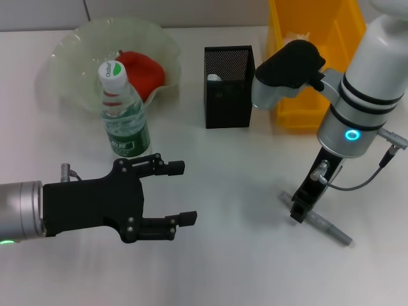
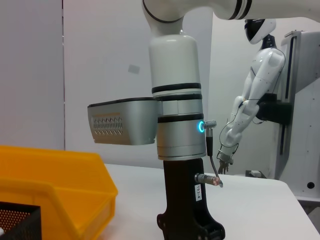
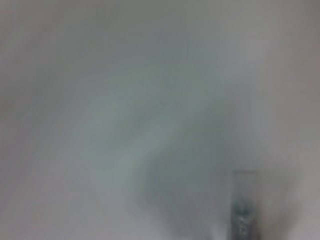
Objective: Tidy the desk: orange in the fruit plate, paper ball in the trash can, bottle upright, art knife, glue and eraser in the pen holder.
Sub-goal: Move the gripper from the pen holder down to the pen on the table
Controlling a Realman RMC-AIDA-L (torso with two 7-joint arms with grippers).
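Left gripper (image 1: 182, 194) idles up front while the right gripper (image 1: 299, 205) goes down on the art knife (image 1: 324, 223).

Nearest me, the left one hovers over bare desk (image 1: 229, 268), jaws spread wide and holding nothing. Across the desk, the right one stands nose-down on the grey knife lying flat; whether its jaws have closed I cannot tell. The knife is long and thin, so a pinch near one end could let it swing or slip out on the way to the pen holder (image 1: 228, 86), whose mouth is narrow. The bottle (image 1: 123, 115) stands upright beside the fruit plate (image 1: 76, 44), close enough to the left arm that a careless sweep might topple it.
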